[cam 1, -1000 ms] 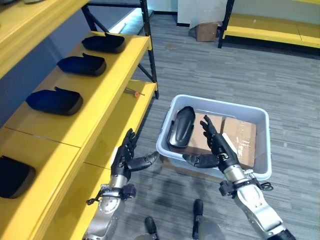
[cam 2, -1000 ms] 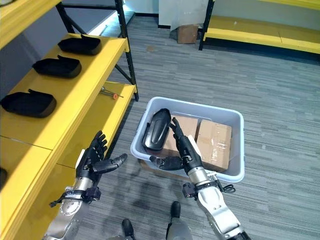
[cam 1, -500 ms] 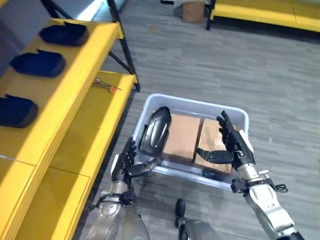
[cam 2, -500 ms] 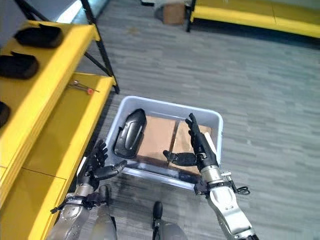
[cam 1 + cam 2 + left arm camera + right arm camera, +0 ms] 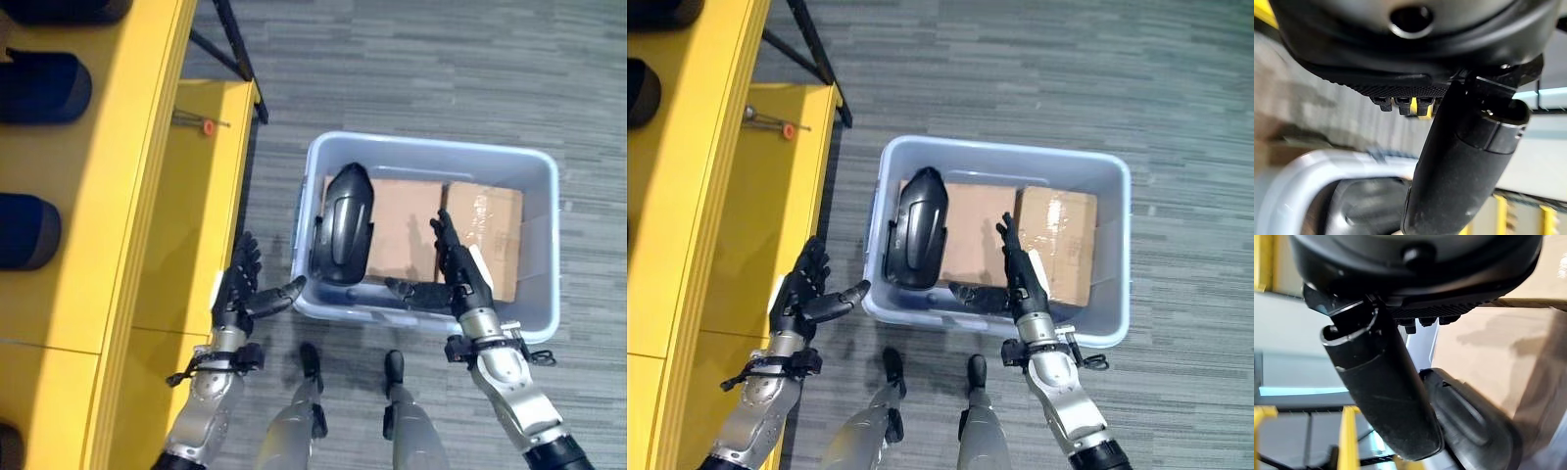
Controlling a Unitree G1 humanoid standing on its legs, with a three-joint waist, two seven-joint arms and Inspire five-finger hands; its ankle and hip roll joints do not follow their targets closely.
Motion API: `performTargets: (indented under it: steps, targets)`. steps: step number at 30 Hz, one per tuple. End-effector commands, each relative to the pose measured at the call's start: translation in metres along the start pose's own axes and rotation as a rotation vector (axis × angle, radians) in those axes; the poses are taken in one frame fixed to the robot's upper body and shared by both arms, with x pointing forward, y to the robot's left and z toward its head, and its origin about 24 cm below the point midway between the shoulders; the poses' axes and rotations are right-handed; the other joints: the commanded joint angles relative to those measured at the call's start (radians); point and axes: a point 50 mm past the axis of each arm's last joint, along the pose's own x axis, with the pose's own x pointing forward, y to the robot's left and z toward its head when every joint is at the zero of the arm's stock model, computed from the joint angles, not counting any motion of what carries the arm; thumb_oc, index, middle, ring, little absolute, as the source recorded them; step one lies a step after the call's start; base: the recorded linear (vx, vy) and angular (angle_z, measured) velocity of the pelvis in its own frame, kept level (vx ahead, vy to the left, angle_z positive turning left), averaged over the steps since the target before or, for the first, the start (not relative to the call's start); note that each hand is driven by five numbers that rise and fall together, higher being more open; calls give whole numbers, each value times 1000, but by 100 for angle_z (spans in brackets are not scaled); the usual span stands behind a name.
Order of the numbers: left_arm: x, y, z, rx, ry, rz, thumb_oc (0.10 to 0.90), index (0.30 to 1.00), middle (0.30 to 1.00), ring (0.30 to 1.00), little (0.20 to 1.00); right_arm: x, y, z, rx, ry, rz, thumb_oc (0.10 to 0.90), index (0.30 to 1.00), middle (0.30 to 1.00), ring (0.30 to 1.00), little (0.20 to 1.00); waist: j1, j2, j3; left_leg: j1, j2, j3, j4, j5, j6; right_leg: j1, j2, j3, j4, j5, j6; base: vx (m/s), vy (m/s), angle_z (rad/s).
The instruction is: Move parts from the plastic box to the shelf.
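Observation:
A grey-blue plastic box (image 5: 428, 157) stands on the floor beside the yellow shelf (image 5: 118, 196). One black moulded part (image 5: 342, 223) lies in the box's left end, on brown cardboard packages (image 5: 407, 225). My left hand (image 5: 245, 291) hovers open just outside the box's left front corner, thumb pointing at the box. My right hand (image 5: 456, 272) is open over the box's front edge, thumb stretched toward the part (image 5: 1469, 418), a short gap from it. More black parts (image 5: 44, 88) lie in a row on the shelf's upper level.
A small tool with a red tip (image 5: 196, 122) lies on the shelf's lower level. A black shelf post (image 5: 230, 44) rises at the shelf's far corner. Open grey floor (image 5: 441, 69) stretches beyond the box and to its right.
The camera has tilted down and the box now sits nearer the centre. Both hands stay open, the left by the box's left front corner and the right over its front edge.

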Motion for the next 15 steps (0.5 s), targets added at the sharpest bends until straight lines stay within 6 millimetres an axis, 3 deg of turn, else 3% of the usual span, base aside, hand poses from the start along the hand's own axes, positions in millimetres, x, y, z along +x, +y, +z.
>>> performTargets:
  steps: [1, 4, 9, 12, 13, 15]
  targets:
    - [5, -10, 51, -9, -271, -63, 900, 1000, 1000, 1000, 1000, 28, -17, 49, -213, -273, -94, 900, 1000, 1000, 1000, 1000, 0, -66, -14, -8, 92, -27, 96, -55, -50, 37, -88, -45, -52, 91, 38, -6, -60, 4]
    - [6, -9, 58, 5, -302, -64, 900, 1000, 1000, 1000, 1000, 38, -23, 59, -429, -327, -67, 900, 1000, 1000, 1000, 1000, 9, -70, 10, -26, 101, -34, 96, -46, -56, 25, -81, -57, -47, 89, 35, 2, -67, 9]
    - [9, -10, 68, 43, -351, -73, 900, 1000, 1000, 1000, 1000, 53, -28, 78, -644, -417, -57, 900, 1000, 1000, 1000, 1000, 18, -68, 44, -52, 116, -45, 96, -34, -64, -7, -70, -59, -22, 79, 28, -18, -73, 5]
    - [10, -9, 73, 49, -376, -74, 900, 1000, 1000, 1000, 1000, 62, -35, 94, -930, -502, -54, 900, 1000, 1000, 1000, 1000, 22, -66, 69, -67, 126, -49, 93, -27, -70, -35, -60, -57, 5, 67, 23, -28, -53, 0]
    - [10, -12, 75, 48, -388, -84, 900, 1000, 1000, 1000, 1000, 67, -35, 105, -1108, -567, -47, 900, 1000, 1000, 1000, 1000, 27, -66, 84, -74, 132, -51, 95, -29, -74, -46, -56, -56, 20, 55, 21, -20, -68, 0]
    - [12, -16, 80, 51, -409, -101, 900, 1000, 1000, 1000, 1000, 74, -30, 120, -1316, -660, -3, 900, 1000, 1000, 1000, 1000, 29, -68, 103, -93, 140, -58, 101, -21, -77, -70, -48, -53, 35, 53, 16, -43, -79, -1]
